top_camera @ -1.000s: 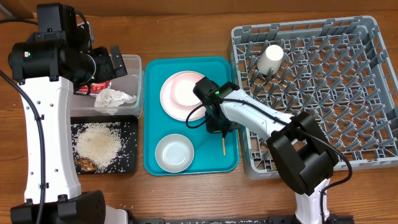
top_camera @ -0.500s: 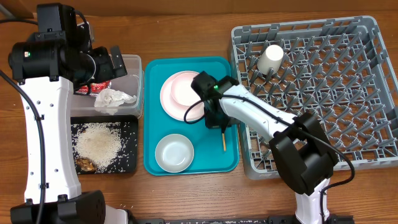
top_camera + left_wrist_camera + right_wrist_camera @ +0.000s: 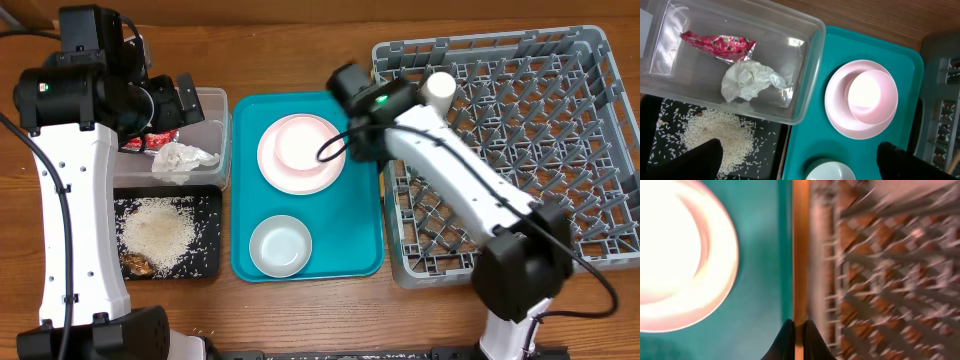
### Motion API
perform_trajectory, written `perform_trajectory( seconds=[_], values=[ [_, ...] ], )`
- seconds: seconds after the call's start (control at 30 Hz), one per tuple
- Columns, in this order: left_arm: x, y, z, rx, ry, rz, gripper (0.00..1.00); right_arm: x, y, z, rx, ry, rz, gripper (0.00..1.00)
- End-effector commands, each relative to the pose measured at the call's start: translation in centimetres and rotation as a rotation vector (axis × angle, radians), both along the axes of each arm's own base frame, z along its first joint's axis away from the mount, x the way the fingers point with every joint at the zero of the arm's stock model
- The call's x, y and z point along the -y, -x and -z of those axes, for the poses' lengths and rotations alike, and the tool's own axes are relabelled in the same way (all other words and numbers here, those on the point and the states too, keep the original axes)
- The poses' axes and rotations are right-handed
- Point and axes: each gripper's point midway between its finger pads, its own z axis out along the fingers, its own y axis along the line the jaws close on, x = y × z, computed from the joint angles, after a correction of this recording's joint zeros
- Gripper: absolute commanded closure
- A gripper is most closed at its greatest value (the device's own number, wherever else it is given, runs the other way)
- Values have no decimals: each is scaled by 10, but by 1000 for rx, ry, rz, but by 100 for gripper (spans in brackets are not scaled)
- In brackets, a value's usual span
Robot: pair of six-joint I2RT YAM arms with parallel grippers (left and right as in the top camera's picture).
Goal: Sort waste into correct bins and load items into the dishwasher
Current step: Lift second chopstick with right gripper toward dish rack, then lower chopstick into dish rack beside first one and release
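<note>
Currently: loading step, chopsticks leg. The right pincer (image 3: 799, 339) hangs over the strip of wooden surface (image 3: 800, 240) between the teal plastic serving tray (image 3: 350, 235) and the large grey plastic pegged dish rack (image 3: 490, 42). Its fingers are drawn nearly together on a pale sliver, judged to be the thin wooden chopsticks (image 3: 799, 328). The wrist view is badly blurred, so one stick or two: cannot tell. No sticks lie on the tray.

The left pincer (image 3: 802, 157) is spread wide and empty, near the clear plastic rectangular tub (image 3: 810, 65).

The pale pink round plate (image 3: 290, 183) carries the pinkish bowl (image 3: 298, 143), and the small grey-white bowl (image 3: 280, 245) is also unloaded.

Next move, as I judge it: carry over the rack, lower between pegs, and release low, because thin sticks could slip through the grid.
</note>
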Motion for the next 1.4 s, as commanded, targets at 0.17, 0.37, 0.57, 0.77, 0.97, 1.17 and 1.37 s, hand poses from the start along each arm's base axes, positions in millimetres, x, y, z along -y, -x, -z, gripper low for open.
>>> perform_trajectory(
  seconds=[0.17,0.37,0.57,0.77,0.97,1.17,1.37],
  values=[
    [-1,-1,2,-6,-2,-14,0,58,-30,-17,31,52,-67,96],
    [-1,-1,2,-6,-2,-14,0,65,-36,-12,2,-31,-85,96],
    [-1,-1,2,-6,-2,-14,0,53,-33,-10,-19,-109,-100,96],
    [-1,-1,2,-6,-2,-14,0,49,-26,-2,-53,-138,-107,96],
    [-1,-1,2,-7,-2,-15,0,51,-19,14,-88,-128,-105,94],
    [-1,-1,2,-6,-2,-14,0,52,-16,18,-101,-125,-104,68],
    [-1,-1,2,-6,-2,-14,0,44,-13,18,-113,-170,-114,59]
  ],
)
